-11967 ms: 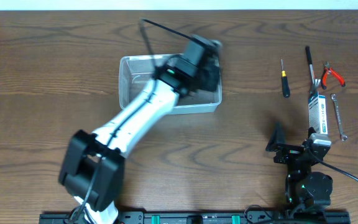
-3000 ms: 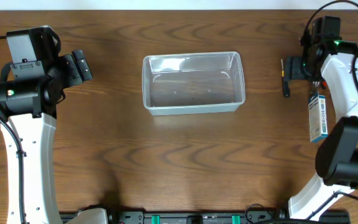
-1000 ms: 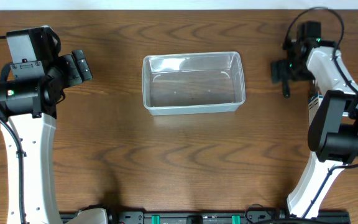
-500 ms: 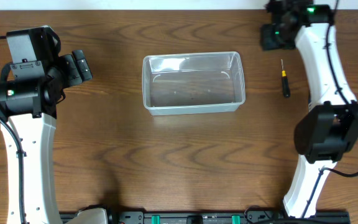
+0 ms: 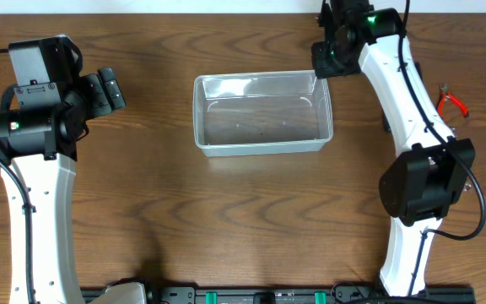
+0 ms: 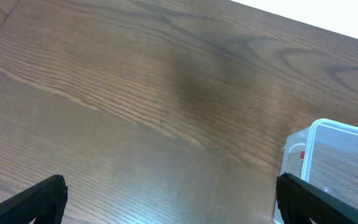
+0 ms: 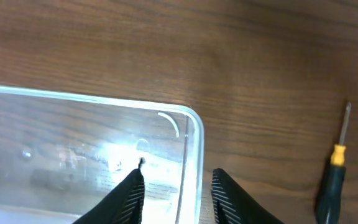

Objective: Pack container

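Right now your container (image 5: 262, 114) sits upright on the counter (image 5: 251, 219) near its middle, open side up. Its long axis runs left to right, parallel to the far edge, and its short ends face your two arms. Your right hand (image 5: 328, 57) hangs over the container's far right corner. In the right wrist view its fingers (image 7: 131, 190) are spread, one over the tub's inside and the other outside the short wall; you cannot tell whether they touch the rim. Your left hand (image 5: 108, 89) is well apart to the left, spread wide and gripping nothing. A yellow-and-black screwdriver (image 7: 331, 171) lies on the counter right of the container, and red-handled pliers (image 5: 452, 102) lie farther right.
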You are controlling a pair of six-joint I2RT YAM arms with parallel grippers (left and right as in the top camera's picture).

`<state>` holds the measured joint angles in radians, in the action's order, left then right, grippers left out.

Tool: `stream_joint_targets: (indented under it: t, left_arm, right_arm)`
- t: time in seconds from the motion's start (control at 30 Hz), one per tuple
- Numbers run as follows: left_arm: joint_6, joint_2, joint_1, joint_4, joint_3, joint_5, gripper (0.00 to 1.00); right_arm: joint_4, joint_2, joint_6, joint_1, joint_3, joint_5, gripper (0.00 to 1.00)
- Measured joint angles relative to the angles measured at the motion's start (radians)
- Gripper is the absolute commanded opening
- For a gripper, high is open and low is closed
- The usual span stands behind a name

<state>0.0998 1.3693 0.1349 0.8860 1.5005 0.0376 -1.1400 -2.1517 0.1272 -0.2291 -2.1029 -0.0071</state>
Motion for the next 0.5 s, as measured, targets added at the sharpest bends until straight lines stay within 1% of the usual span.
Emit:
stream_joint_targets:
  t: [0.23, 0.37, 0.5]
  left_arm:
    - [0.0, 0.0, 0.0, 0.0, 0.0, 0.0, 0.98]
    - [0.0, 0.0, 0.0, 0.0, 0.0, 0.0, 0.98]
    - [0.0, 0.0, 0.0, 0.0, 0.0, 0.0, 0.98]
  right_arm:
    - [0.001, 0.0, 0.053, 0.003, 0.027, 0.027, 0.3]
    - [0.016, 0.0, 0.062, 0.003, 0.088, 0.031, 0.26]
    - [0.03, 0.0, 0.076, 0.003, 0.145, 0.032, 0.26]
